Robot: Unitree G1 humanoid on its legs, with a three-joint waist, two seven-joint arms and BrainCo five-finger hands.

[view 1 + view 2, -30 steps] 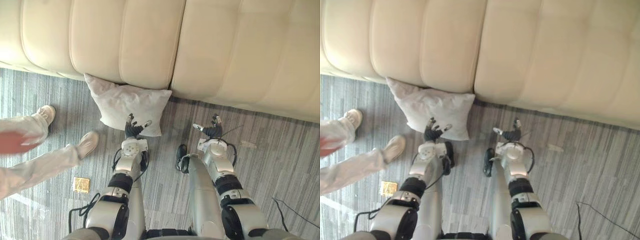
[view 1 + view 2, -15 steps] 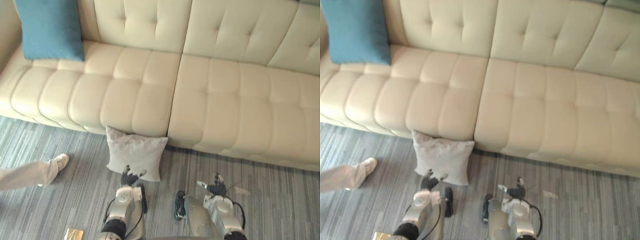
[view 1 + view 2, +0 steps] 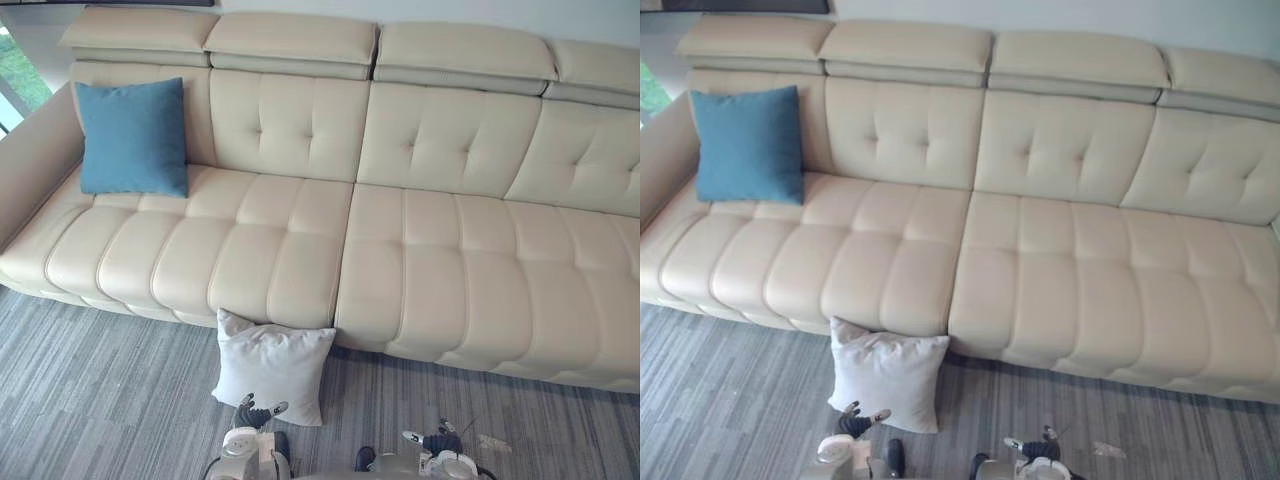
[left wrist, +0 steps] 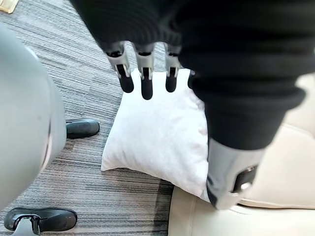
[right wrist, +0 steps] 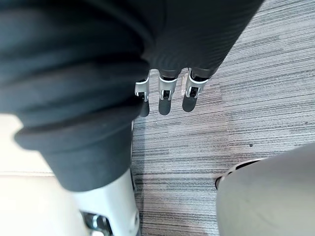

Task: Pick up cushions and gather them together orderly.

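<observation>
Cream tufted leather sofa (image 3: 420, 250): one plain cream throughout, no pattern. Teal-blue square fabric cushion (image 3: 133, 137): solid colour. White square fabric cushion (image 3: 272, 365): plain off-white. Grey striped carpet (image 3: 90, 390): streaked in fine light and dark grey lines. Left hand (image 4: 146, 83) and right hand (image 5: 165, 98): silver fingers tipped dark, covers ribbed black.

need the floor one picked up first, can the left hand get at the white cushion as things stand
Probably yes: the left hand, open, hovers just short of the white cushion on the carpet, with nothing between them.
</observation>
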